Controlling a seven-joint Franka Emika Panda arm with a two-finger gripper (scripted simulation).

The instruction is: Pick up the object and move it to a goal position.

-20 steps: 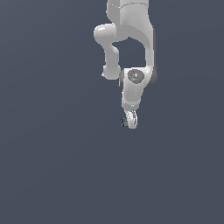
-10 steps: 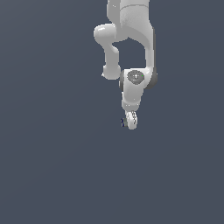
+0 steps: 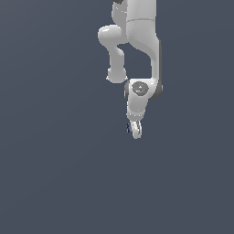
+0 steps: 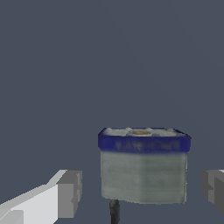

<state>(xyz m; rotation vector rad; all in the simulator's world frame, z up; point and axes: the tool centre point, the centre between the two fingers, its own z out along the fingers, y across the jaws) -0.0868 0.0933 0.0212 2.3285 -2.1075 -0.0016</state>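
wrist view shows me the object, a small grey tub with a navy-blue rim, sitting between my end effector fingers, which are spread apart and not touching it. exterior view shows only a dark speck just beside the end effector.

White arm reaching down from top of exterior view, elbow bent, wrist pointing downward. Gripper at lowest point, fingers vertical. In wrist view, fingers spread wide apart, pads grey, neither one visibly touching anything. Jaws parted.
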